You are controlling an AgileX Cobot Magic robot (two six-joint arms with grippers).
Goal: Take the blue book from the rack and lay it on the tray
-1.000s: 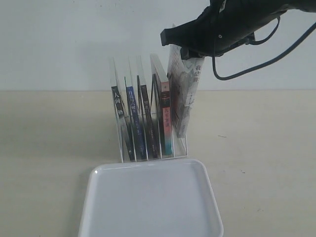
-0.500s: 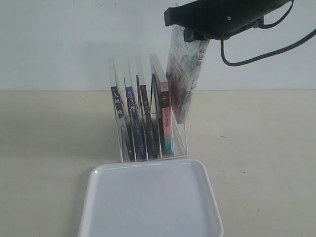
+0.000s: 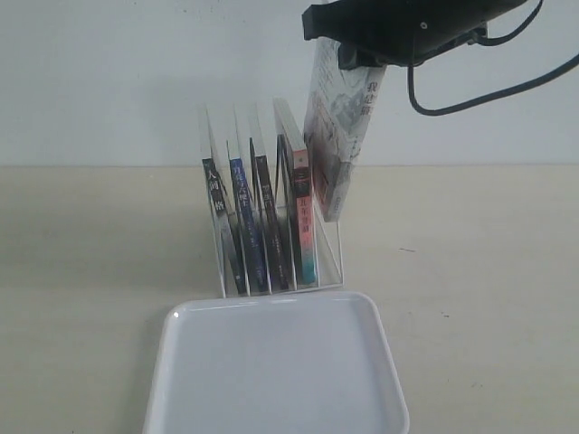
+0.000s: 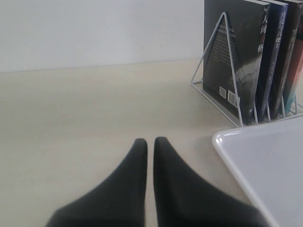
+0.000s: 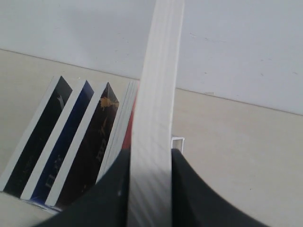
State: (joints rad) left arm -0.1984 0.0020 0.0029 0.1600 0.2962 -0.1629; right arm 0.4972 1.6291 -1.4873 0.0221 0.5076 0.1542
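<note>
Upper right, a pale book (image 3: 339, 136) is gripped tight by the right gripper (image 3: 351, 56), lifted marginally higher than before; the blue book (image 3: 242, 203) is left in the rack (image 3: 282, 122).

The rack (image 3: 282, 122) stands on the table (image 3: 488, 298), directly behind the tray (image 3: 271, 371), their edges almost touching. In its slots four books (image 3: 264, 208) stand side by side. A fifth book (image 3: 339, 136) hangs raised at the rack's right end, pinched at its top between the right arm's jaws. The left arm's jaws are low over the table near a tray corner.
</note>
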